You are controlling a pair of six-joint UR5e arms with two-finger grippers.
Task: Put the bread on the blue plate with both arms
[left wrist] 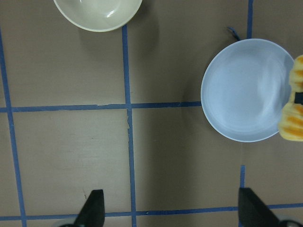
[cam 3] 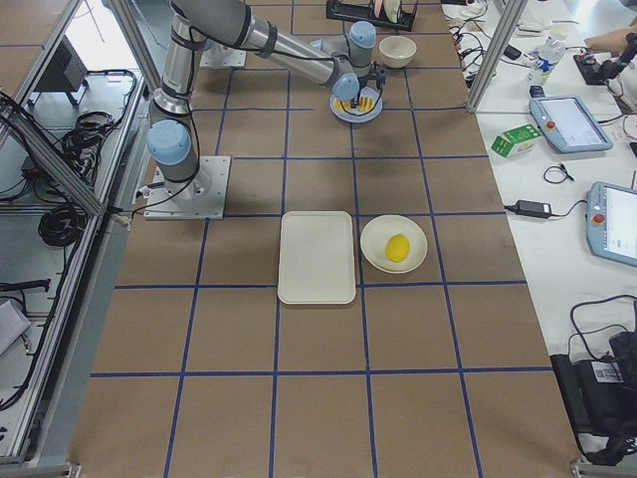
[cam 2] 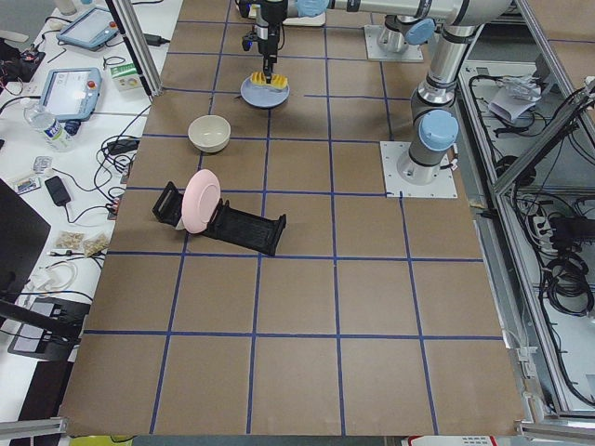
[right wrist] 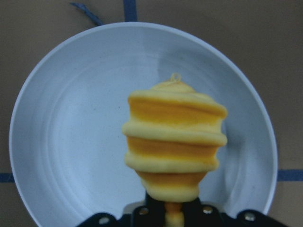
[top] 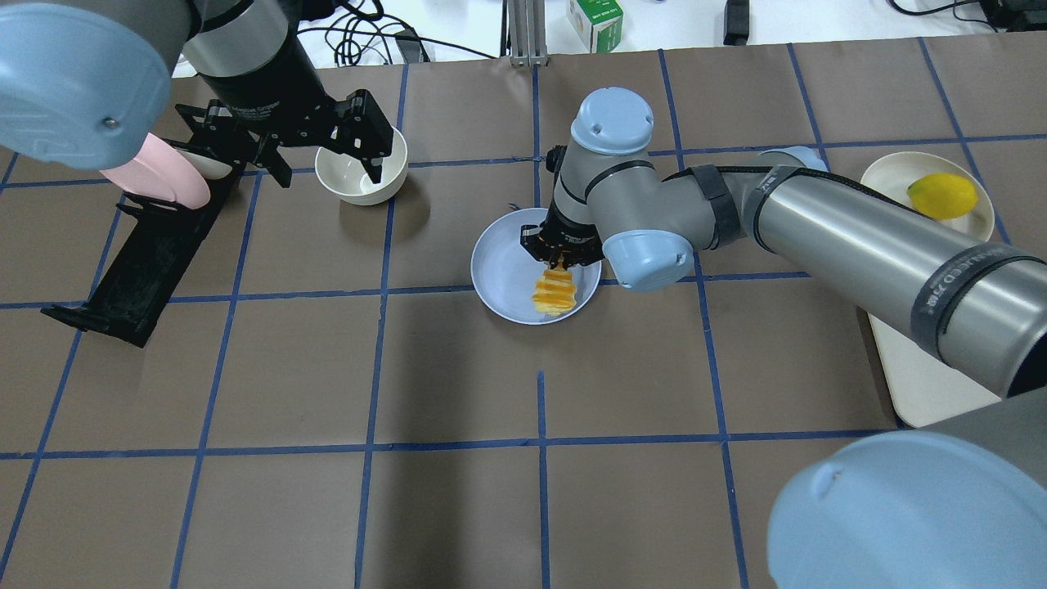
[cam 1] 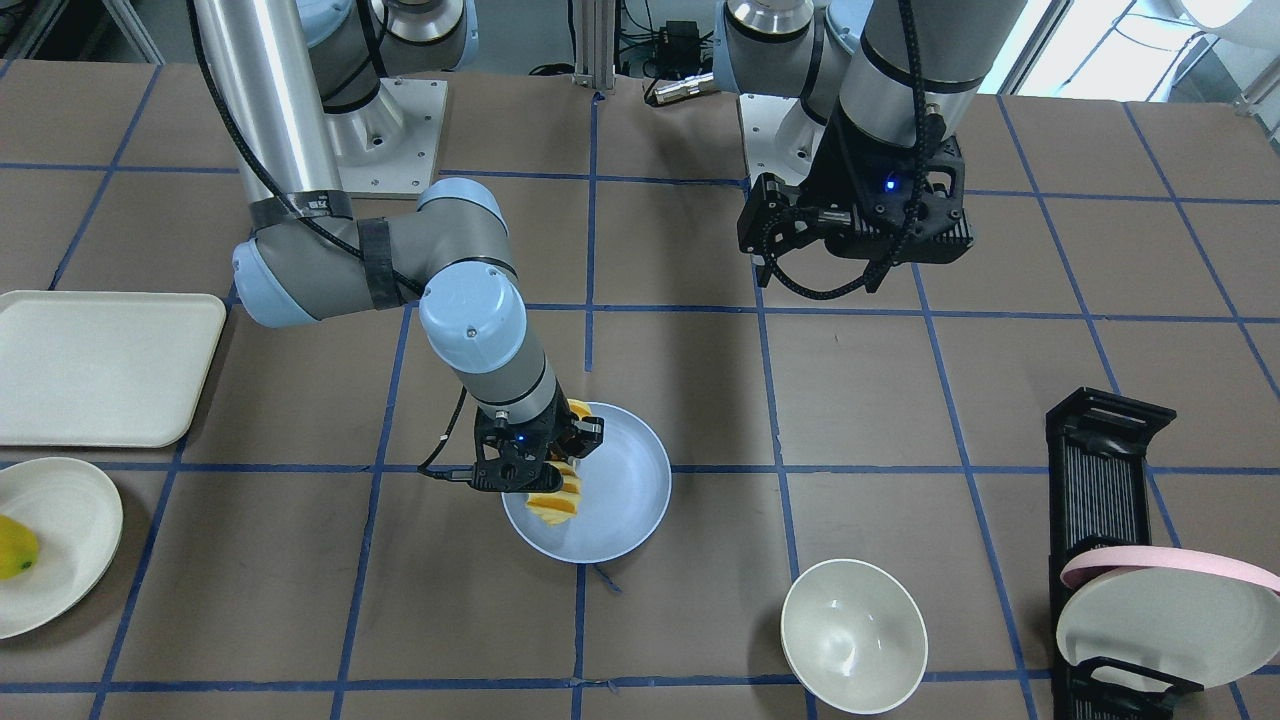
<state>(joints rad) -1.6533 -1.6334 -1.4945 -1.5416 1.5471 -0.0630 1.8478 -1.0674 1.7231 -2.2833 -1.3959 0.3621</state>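
Observation:
The bread (cam 1: pixel 557 498), a ridged loaf of yellow-orange slices, is held around its middle in my right gripper (cam 1: pixel 540 452), which is shut on it. It hangs over the inside of the blue plate (cam 1: pixel 625 490). The right wrist view shows the bread (right wrist: pixel 174 142) pointing out over the blue plate (right wrist: pixel 71 142). From overhead, the bread (top: pixel 554 290) lies over the plate (top: pixel 501 266), below my right gripper (top: pixel 563 252). My left gripper (left wrist: pixel 173 213) is open and empty, held high near the white bowl (top: pixel 361 176), and the plate (left wrist: pixel 241 90) lies to its side.
A white bowl (cam 1: pixel 853 635) stands on the table. A black dish rack (cam 1: pixel 1100 480) holds a pink-rimmed plate (cam 1: pixel 1165 590). A cream tray (cam 1: pixel 100 365) and a white oval plate (cam 1: pixel 70 520) with a yellow fruit (cam 1: pixel 15 545) lie on my right side.

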